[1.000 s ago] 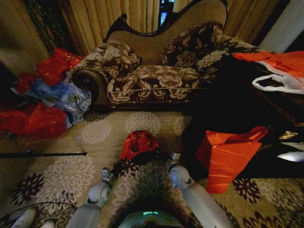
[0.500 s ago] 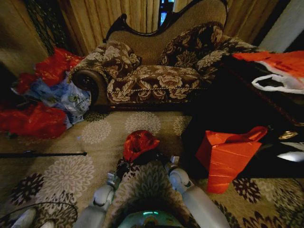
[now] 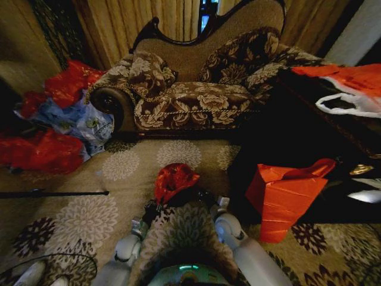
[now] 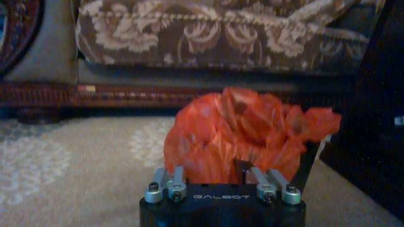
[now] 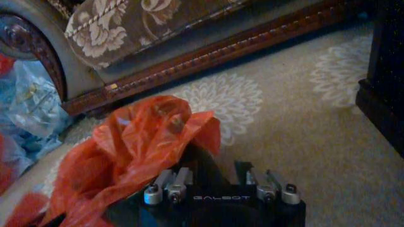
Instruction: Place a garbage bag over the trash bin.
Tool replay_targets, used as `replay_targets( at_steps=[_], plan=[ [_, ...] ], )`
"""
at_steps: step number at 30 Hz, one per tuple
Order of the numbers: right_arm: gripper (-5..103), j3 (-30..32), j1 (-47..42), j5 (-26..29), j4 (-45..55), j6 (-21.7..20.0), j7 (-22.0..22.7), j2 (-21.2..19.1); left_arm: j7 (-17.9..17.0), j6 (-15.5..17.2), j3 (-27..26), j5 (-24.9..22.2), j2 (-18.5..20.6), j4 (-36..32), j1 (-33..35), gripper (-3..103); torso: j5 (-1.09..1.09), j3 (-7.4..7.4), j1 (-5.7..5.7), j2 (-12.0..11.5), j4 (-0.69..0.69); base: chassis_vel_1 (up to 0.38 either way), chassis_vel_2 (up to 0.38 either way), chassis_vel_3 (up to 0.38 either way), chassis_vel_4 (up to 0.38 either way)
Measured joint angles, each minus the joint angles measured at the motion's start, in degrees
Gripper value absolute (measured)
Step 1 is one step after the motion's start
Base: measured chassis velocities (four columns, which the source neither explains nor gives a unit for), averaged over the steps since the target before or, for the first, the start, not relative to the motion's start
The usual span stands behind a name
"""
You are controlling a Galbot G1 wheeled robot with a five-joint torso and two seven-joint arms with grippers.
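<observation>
The garbage bag point(image 3: 173, 179), thin shiny red plastic, is bunched up on top of the small black trash bin point(image 3: 189, 196) on the carpet just in front of my base. My left gripper point(image 3: 149, 211) is at the bin's left side. In the left wrist view the crumpled garbage bag point(image 4: 243, 132) rises straight out of the left gripper point(image 4: 221, 182), which is partly open, and a strip of the black trash bin point(image 4: 307, 161) shows beside it. My right gripper point(image 3: 218, 205) is at the bin's right side, with the garbage bag point(image 5: 126, 146) lying against it.
A stiff orange-red bag point(image 3: 286, 193) stands close on the right against a dark cabinet point(image 3: 280, 137). The patterned sofa point(image 3: 196, 95) is straight ahead. Heaped red and blue bags point(image 3: 59, 119) lie at the left, and a dark pole point(image 3: 53, 193) lies on the carpet.
Both arms have risen a little. The garbage bag has stayed in about the same place.
</observation>
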Motion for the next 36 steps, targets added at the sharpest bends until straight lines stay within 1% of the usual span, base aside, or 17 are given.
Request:
replay_targets(
  at_steps=[1,2,3,4,5,6,9,10,11,12,14,16,17,22,26,29,36],
  plan=[
    [43,0.0,-0.3,0.1,0.6,-0.1,0.3,0.0,0.1,0.0,-0.1,-0.2,0.1,-0.5,0.3,46,0.01,0.0,0.0,0.0,0.0,0.0,0.0,0.0,0.0],
    [49,-0.6,-0.7,0.2,1.9,-0.1,1.2,0.2,0.3,0.1,-0.2,-0.9,0.5,-1.8,1.0,57,0.0,0.0,0.0,0.0,0.01,0.0,0.0,0.0,0.0],
    [54,-1.0,-0.6,0.2,2.3,-0.1,1.5,0.5,0.4,0.2,-0.3,-1.2,0.6,-2.5,1.3,57,0.0,0.0,0.0,0.0,0.01,0.0,0.0,0.0,0.0],
    [54,-1.0,-0.6,0.2,2.3,-0.1,1.5,0.5,0.4,0.2,-0.3,-1.2,0.6,-2.5,1.3,57,0.0,0.0,0.0,0.0,0.01,0.0,0.0,0.0,0.0],
    [59,-1.7,-0.4,0.3,2.7,-0.1,2.1,1.0,0.4,0.6,-0.4,-1.6,0.7,-3.3,1.7,62,0.01,0.0,0.0,0.0,0.01,0.0,0.0,0.0,0.0],
    [59,-2.0,-0.3,0.3,2.7,-0.1,2.3,1.2,0.4,0.7,-0.4,-1.7,0.8,-3.6,1.8,68,0.01,0.0,0.0,0.0,0.01,0.0,0.0,0.0,0.0],
    [76,-4.0,1.5,0.5,2.5,0.0,3.7,3.0,0.4,1.1,-0.8,-0.9,1.2,-5.7,2.9,84,0.01,0.0,0.0,0.0,0.02,0.0,0.0,0.0,0.0],
    [76,-4.0,1.5,0.5,2.5,0.0,3.7,3.0,0.4,1.1,-0.8,-0.9,1.2,-5.7,2.9,84,0.01,0.0,0.0,0.0,0.02,0.0,0.0,0.0,0.0],
    [76,-4.4,2.0,0.5,2.2,0.1,3.8,3.3,0.4,1.2,-0.8,-0.2,1.4,-6.3,3.2,84,0.01,0.0,0.0,0.0,0.02,0.0,0.0,0.0,0.0],
    [86,-4.7,2.9,0.2,0.9,0.2,3.7,3.9,0.4,0.8,-0.8,3.3,1.9,-7.8,3.9,94,0.01,0.0,0.0,0.0,0.03,0.0,0.0,0.0,0.0],
    [86,-4.6,3.1,0.1,0.5,0.2,3.6,4.0,0.4,0.5,-0.7,4.6,2.0,-8.2,4.1,94,0.01,0.0,0.0,0.0,0.03,0.0,0.0,0.0,0.0],
    [96,-3.9,3.3,-0.1,-0.2,0.2,3.1,3.5,0.5,-1.6,-0.4,10.2,2.3,-9.4,4.2,100,-0.01,0.0,0.0,0.0,0.02,0.0,0.0,0.0,0.0],
    [96,-3.9,3.3,-0.1,-0.2,0.2,3.1,3.5,0.5,-1.6,-0.4,10.2,2.3,-9.4,4.2,100,-0.01,0.0,0.0,0.0,0.02,0.0,0.0,0.0,0.0],
    [100,0.9,2.2,-0.6,-1.3,0.3,2.0,1.9,2.6,-1.5,0.7,17.7,5.4,-12.1,2.6,100,0.02,0.0,0.0,0.0,0.02,0.0,0.0,0.0,0.0],
    [100,4.0,0.4,-0.8,-1.3,0.4,1.2,0.6,3.7,-1.2,2.5,18.5,7.9,-8.6,-0.3,100,0.01,0.01,0.0,0.0,-0.01,0.0,0.0,0.0,0.0],
    [100,4.9,-0.6,-0.7,-0.7,0.5,0.7,-0.3,4.0,-0.9,3.7,18.5,8.1,-5.6,-1.8,100,0.0,0.01,0.0,0.0,0.01,0.0,0.0,0.0,0.0],
    [100,5.4,-1.4,-0.8,-0.6,0.6,0.4,-0.3,3.5,-0.3,6.0,16.2,4.9,-0.9,-3.7,103,0.02,0.0,0.0,0.0,0.01,0.0,0.0,0.0,0.0]
  ],
)
